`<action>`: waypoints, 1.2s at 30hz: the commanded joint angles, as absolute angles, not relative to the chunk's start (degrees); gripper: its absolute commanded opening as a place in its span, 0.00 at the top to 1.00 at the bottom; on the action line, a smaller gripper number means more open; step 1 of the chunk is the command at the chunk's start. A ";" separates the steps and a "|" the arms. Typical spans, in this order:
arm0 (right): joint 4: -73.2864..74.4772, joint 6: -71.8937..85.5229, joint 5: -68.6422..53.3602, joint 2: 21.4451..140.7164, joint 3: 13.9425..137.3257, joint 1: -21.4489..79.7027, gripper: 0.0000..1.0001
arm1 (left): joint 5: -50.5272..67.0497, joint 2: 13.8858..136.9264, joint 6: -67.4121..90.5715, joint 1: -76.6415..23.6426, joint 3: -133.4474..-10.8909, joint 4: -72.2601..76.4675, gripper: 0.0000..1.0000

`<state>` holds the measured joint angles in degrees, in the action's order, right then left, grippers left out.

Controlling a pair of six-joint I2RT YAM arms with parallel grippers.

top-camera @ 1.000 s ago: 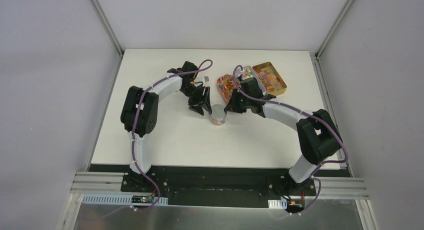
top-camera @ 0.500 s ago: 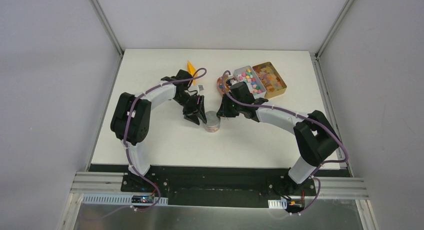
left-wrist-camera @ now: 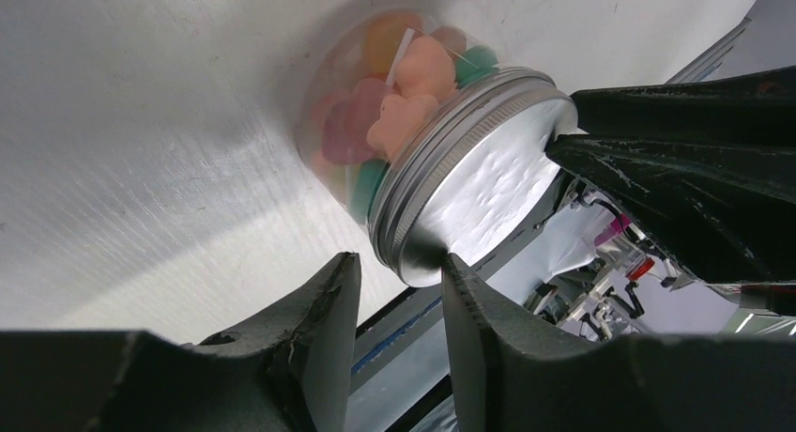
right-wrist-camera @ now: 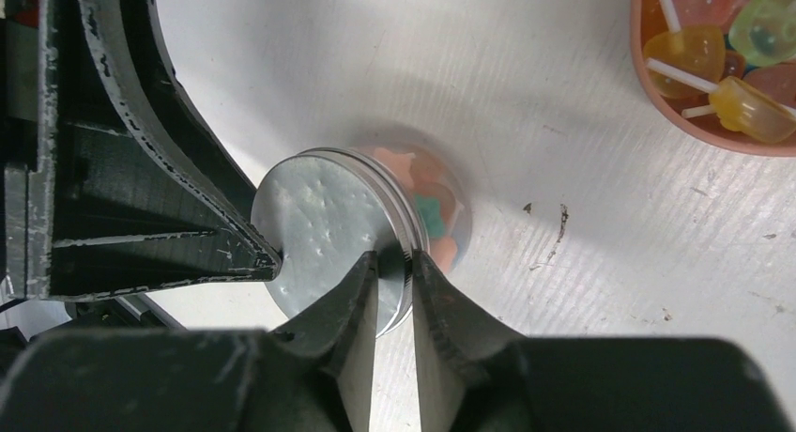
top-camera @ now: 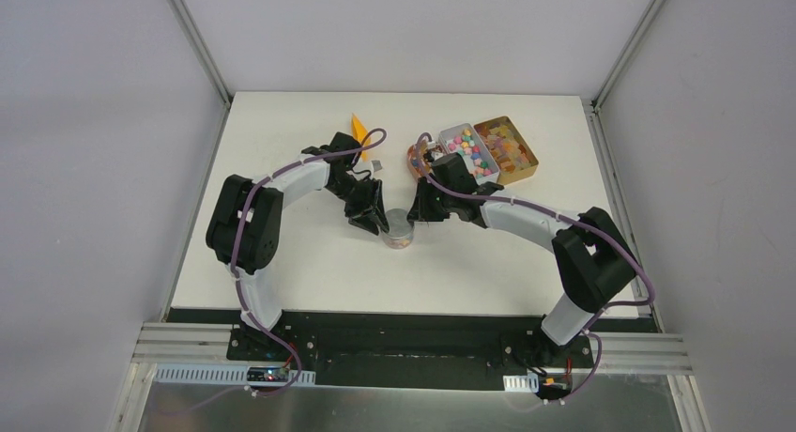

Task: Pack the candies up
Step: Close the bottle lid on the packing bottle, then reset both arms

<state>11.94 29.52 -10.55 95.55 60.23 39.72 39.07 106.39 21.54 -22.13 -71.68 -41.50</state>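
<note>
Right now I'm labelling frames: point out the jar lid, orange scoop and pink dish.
jar lid (right-wrist-camera: 324, 216), right wrist view, centre of metal top.
orange scoop (top-camera: 359, 128), top view, visible orange part.
pink dish (right-wrist-camera: 742, 146), right wrist view, rim.

I can't read any text, label or number from here: jar lid (right-wrist-camera: 329, 225) bare metal, nothing legible on the candies (top-camera: 467, 151).

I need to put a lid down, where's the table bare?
Bare table runs along the near edge, between jar and arm bases, and at the far left corner beside the orange scoop. Crowded: the centre, both jaws at the jar, and the candy trays far right.
</note>
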 commanded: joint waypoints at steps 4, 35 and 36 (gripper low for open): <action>10.99 30.93 -9.95 96.16 54.66 40.78 0.85 | 36.14 108.38 22.10 -22.35 -70.78 -37.19 0.66; 16.98 18.72 20.12 62.65 58.35 40.64 0.00 | 30.04 83.81 9.81 -18.46 -86.68 -42.07 0.02; 16.58 18.39 20.36 61.64 57.83 40.66 0.00 | 29.06 81.51 8.81 -18.46 -85.76 -41.57 0.01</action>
<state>18.79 19.73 16.27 65.67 59.86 40.49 33.85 91.61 15.29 -18.37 -85.47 -43.70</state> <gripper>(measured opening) 0.995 0.955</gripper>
